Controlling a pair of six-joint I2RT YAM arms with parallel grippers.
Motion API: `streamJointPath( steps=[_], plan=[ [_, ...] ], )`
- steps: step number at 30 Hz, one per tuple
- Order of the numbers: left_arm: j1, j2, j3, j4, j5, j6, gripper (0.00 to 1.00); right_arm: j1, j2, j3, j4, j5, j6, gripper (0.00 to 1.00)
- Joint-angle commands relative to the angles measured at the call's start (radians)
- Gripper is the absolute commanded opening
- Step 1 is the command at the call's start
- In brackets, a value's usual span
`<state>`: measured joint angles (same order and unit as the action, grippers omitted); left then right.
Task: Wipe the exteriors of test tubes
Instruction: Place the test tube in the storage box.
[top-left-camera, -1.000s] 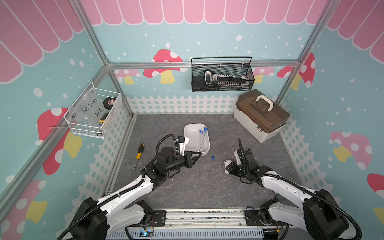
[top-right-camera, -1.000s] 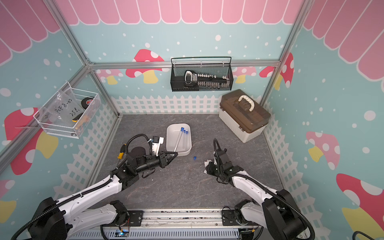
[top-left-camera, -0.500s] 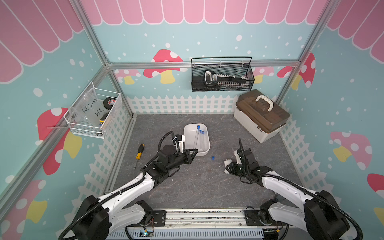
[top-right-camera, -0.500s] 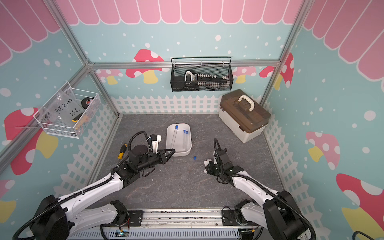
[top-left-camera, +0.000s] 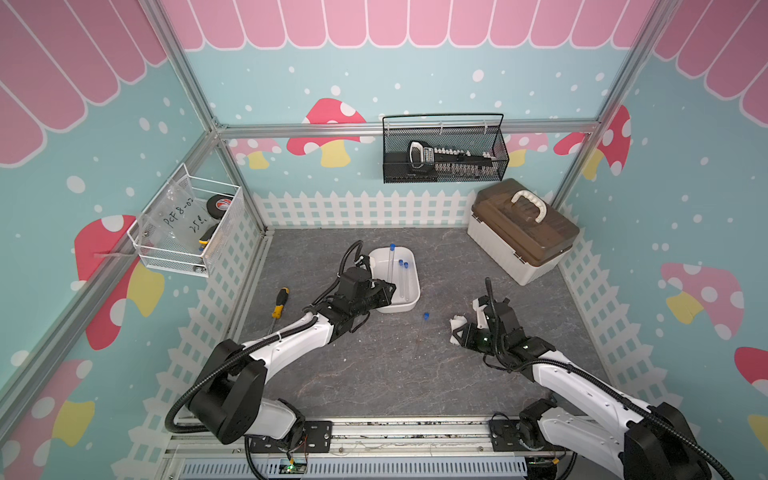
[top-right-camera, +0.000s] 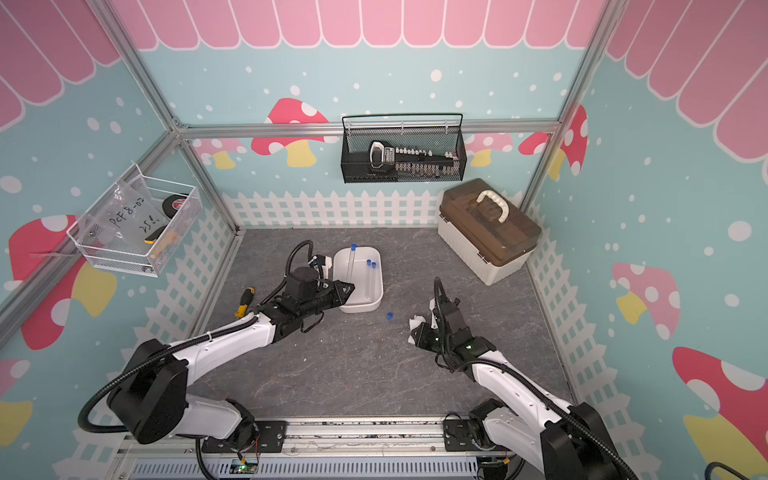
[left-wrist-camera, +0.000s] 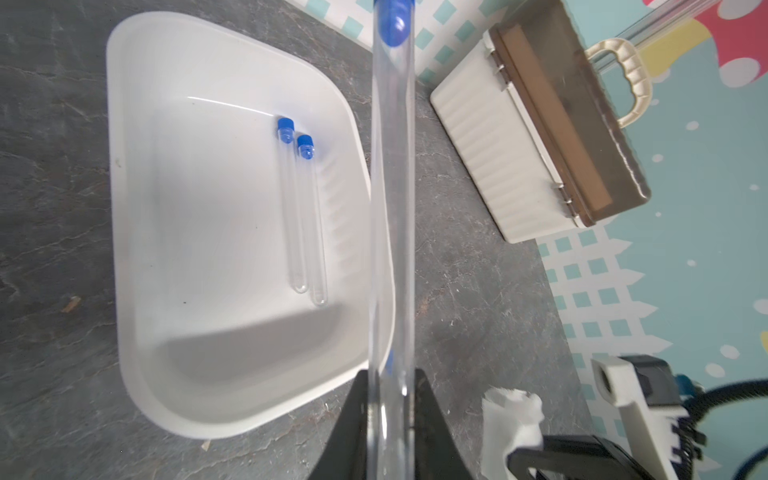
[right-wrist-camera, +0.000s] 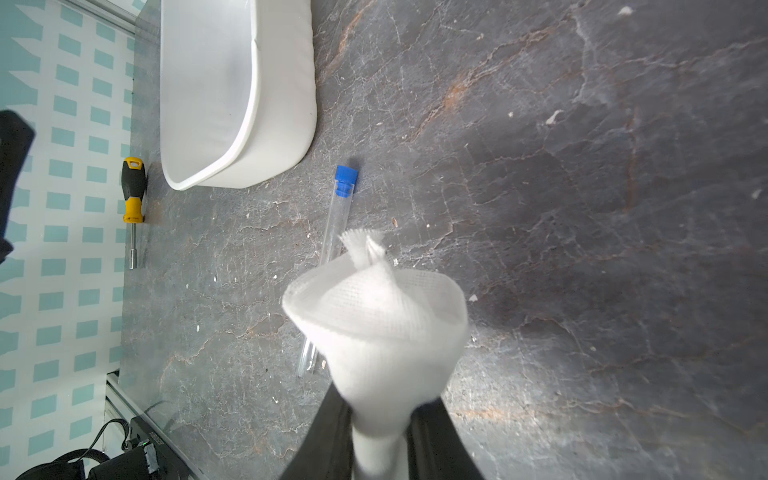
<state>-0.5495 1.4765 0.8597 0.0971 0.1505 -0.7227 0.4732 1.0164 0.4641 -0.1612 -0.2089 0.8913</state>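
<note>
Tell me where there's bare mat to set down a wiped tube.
Free: the mat in front, by the base rail, and the strip from the white tray to the toolbox. Crowded: around the loose test tube, between the tray and the cloth in the right gripper.

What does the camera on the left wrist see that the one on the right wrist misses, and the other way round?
Only the left wrist view: a test tube clamped in the left gripper, two more tubes lying in the white tray, and the brown-lidded box. Only the right wrist view: the screwdriver and a tube lying plainly on the grey table. Both: the tray, the table, and the white cloth pinched by the right gripper.
</note>
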Motion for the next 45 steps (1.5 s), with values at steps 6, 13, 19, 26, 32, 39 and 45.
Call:
streamJointPath(
  steps=[6,13,19,26,32,39,45],
  plan=[
    [0.065,0.217,0.134,0.021,0.113,-0.06,0.17,0.008,-0.068,-0.032,-0.048,0.021,0.029,0.22],
    [0.094,0.356,0.225,-0.017,0.126,-0.077,0.17,0.008,-0.102,-0.028,-0.07,0.029,0.027,0.22],
    [0.094,0.449,0.338,-0.107,0.1,-0.057,0.17,0.008,-0.104,-0.037,-0.069,0.028,0.031,0.22],
    [0.094,0.482,0.337,-0.105,0.075,-0.069,0.18,0.008,-0.114,-0.037,-0.075,0.034,0.032,0.22],
    [0.094,0.505,0.345,-0.112,0.066,-0.066,0.19,0.008,-0.102,-0.035,-0.072,0.031,0.028,0.22],
    [0.095,0.524,0.358,-0.125,0.057,-0.058,0.19,0.008,-0.115,-0.039,-0.073,0.036,0.033,0.22],
    [0.096,0.528,0.357,-0.121,0.053,-0.057,0.19,0.008,-0.113,-0.042,-0.072,0.032,0.034,0.22]
  ],
)
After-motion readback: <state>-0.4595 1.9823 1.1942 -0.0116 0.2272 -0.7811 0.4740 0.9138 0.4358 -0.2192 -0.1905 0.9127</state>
